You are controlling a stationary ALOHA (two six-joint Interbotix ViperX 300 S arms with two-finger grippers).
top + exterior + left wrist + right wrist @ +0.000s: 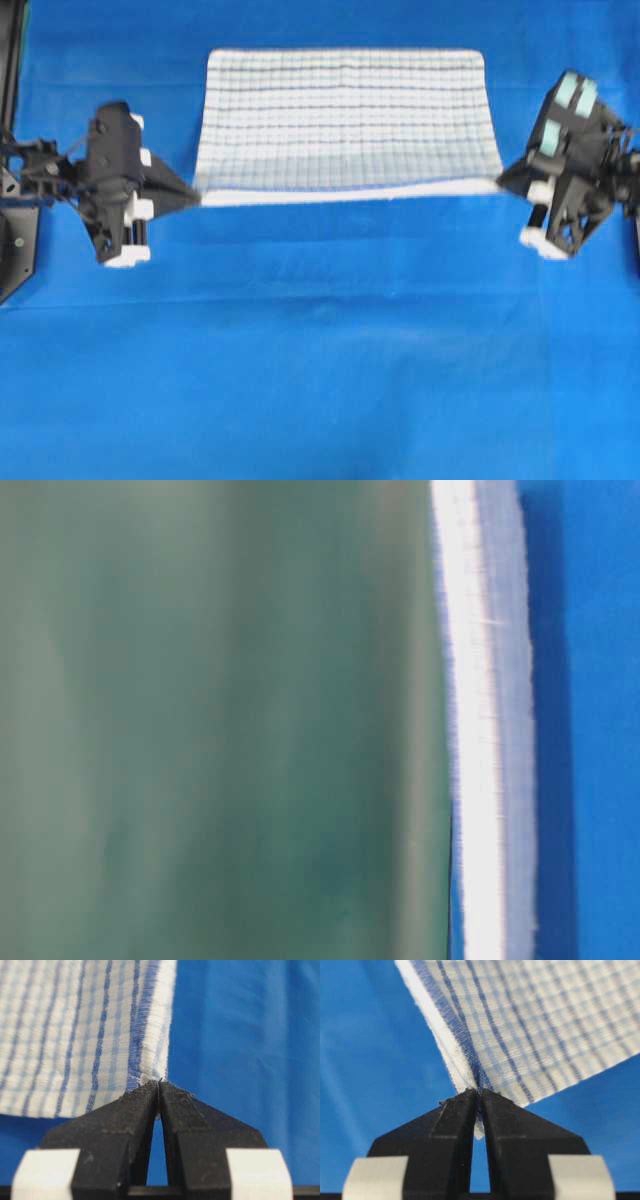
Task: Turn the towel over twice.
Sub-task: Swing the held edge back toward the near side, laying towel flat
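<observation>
Towel [345,120] hung stretched between my two pincers above the blue cloth [320,350] covering the counter. My left pincer [159,1085] was clamped on the near left corner; my right pincer [478,1091] was clamped on the near right corner. White hem ran taut from one to the other. Far edge lay farther back; I couldn't tell whether it touched the cloth.
</observation>
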